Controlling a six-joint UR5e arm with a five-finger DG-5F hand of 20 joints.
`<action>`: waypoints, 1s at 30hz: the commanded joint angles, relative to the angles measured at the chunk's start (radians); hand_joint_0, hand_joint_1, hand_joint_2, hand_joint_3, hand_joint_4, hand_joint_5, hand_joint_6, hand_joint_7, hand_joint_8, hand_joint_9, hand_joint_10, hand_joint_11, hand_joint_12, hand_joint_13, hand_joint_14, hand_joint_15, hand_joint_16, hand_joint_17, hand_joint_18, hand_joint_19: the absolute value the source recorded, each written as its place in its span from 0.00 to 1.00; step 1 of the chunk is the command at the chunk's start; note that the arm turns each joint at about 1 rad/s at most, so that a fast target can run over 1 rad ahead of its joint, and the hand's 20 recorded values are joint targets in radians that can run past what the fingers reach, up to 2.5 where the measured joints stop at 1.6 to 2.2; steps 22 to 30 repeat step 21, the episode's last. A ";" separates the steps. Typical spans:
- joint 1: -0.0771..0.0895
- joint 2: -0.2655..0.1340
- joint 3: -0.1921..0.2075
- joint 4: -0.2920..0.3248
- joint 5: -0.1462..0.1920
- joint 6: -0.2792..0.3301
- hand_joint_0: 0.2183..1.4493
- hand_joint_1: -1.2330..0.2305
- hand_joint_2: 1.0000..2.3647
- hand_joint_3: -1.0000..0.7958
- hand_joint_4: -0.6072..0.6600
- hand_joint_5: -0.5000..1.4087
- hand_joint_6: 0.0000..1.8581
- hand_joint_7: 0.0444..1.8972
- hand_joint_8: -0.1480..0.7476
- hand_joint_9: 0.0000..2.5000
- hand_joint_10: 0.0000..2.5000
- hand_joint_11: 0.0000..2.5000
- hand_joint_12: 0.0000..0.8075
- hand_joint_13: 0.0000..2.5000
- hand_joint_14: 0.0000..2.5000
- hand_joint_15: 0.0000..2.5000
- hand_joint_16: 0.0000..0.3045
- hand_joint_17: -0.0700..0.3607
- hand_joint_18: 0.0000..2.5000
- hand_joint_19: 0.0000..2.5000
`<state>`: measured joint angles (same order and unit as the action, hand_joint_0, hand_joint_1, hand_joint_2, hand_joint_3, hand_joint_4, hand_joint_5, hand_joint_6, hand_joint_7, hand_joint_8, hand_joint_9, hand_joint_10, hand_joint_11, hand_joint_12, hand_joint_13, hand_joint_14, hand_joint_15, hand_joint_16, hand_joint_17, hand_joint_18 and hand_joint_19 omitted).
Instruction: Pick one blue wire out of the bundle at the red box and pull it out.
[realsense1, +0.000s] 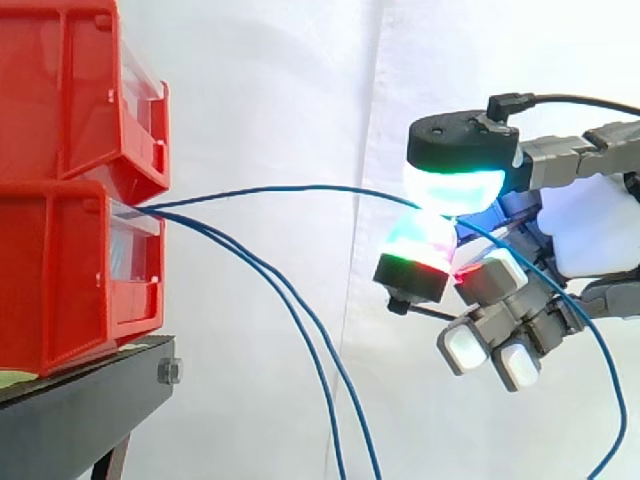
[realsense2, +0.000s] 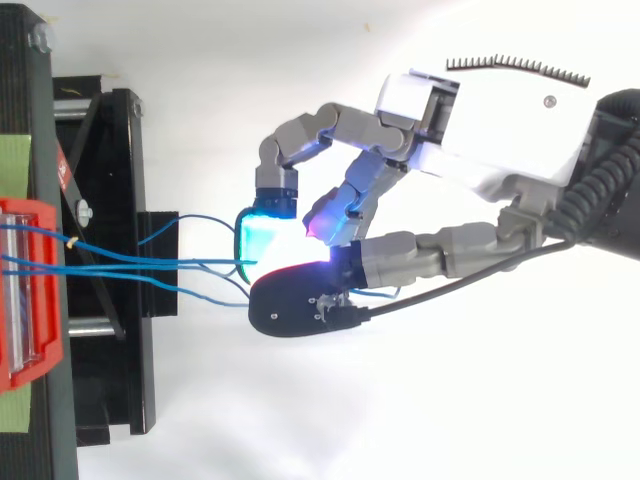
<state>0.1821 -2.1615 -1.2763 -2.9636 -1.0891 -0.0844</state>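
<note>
Several blue wires come out of the lower red box (realsense1: 75, 270) at the left. One blue wire (realsense1: 290, 189) runs almost level from the box to my hand (realsense1: 590, 235), where it is pinched between two glowing fingertips (realsense1: 452, 187); past the pinch it hangs down at the right. Two other blue wires (realsense1: 300, 320) sag from the box down to the bottom edge. From above, the wires (realsense2: 150, 265) stretch from the red box (realsense2: 30, 290) to the hand (realsense2: 500, 130), whose pads (realsense2: 262, 240) close on one of them.
A second red bin (realsense1: 80, 90) is stacked on the lower one, both on a black stand (realsense1: 80, 410). The stand's black frame (realsense2: 110, 260) lies under the wires in the top view. A white curtain is behind.
</note>
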 joint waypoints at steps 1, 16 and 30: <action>0.000 -0.001 0.000 0.000 0.000 0.000 0.31 0.31 0.01 0.56 0.61 0.19 0.47 0.67 0.65 0.47 0.01 0.38 0.65 0.37 0.01 0.19 0.23 0.52 0.39 0.22; 0.000 0.000 0.000 0.000 0.000 0.000 0.31 0.31 0.01 0.56 0.60 0.20 0.47 0.67 0.66 0.47 0.01 0.38 0.65 0.37 0.01 0.19 0.23 0.52 0.39 0.22; 0.000 -0.001 0.000 0.000 0.000 0.000 0.31 0.31 0.01 0.56 0.61 0.20 0.47 0.67 0.65 0.47 0.01 0.38 0.65 0.37 0.01 0.19 0.23 0.52 0.39 0.22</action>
